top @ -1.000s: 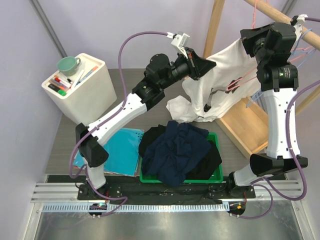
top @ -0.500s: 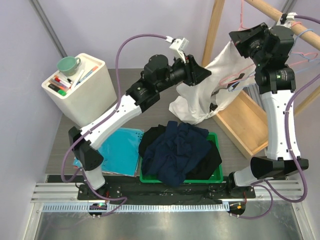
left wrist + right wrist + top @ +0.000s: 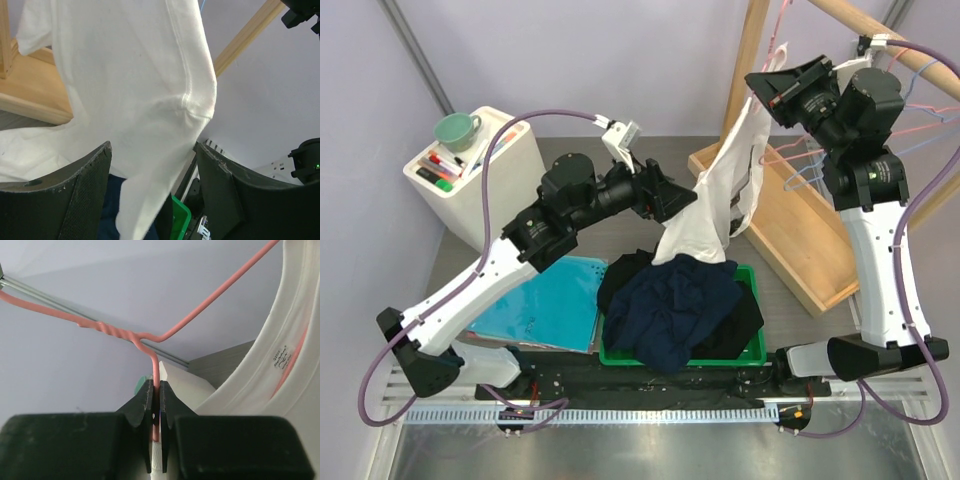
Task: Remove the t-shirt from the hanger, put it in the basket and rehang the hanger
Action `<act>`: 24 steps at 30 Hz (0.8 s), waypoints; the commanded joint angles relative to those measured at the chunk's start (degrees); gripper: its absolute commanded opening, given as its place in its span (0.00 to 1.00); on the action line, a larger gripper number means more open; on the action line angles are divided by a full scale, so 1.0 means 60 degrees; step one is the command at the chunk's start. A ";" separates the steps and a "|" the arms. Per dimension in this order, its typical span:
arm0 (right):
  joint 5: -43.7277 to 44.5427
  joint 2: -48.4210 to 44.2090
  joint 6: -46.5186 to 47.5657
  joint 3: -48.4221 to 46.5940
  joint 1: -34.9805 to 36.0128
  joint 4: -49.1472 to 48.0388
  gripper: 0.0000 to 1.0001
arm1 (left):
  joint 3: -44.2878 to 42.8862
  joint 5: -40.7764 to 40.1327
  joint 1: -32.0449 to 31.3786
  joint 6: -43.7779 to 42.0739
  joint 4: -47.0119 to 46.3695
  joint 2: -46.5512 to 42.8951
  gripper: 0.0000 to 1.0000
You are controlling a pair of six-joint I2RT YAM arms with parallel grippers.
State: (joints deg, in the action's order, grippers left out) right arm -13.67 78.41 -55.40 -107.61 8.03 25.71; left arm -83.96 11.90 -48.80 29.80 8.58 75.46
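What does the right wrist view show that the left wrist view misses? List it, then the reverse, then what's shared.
Right wrist only: the pink hanger pinched in the right gripper, jaws shut, and a neck label. Left wrist only: the wooden frame, the green bin and dark clothes. Both: the white t-shirt and the lilac wall.

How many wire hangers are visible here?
3: a pink hanger in the right pincer, a second pink hanger and a blue hanger beside the right arm; others may be hidden.
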 commanded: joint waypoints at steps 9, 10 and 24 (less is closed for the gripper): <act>0.0477 -0.0794 -0.0274 0.0255 0.0902 -0.0961 0.01 | 0.0341 -0.0108 -0.0978 0.0057 0.0723 -0.0433 0.53; 0.0491 -0.0779 -0.0274 0.0226 0.0917 -0.0946 0.01 | 0.0371 -0.0283 -0.0964 0.0115 0.0753 -0.0462 0.35; 0.1326 -0.1174 -0.0509 0.1251 0.0932 -0.1341 0.01 | 0.1161 -0.0285 -0.1008 0.0408 0.1163 -0.1604 0.00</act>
State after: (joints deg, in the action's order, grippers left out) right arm -8.64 73.10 -57.65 -100.12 13.41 24.14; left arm -78.19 9.69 -54.65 31.16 15.46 69.63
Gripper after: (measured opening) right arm 0.040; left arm 0.003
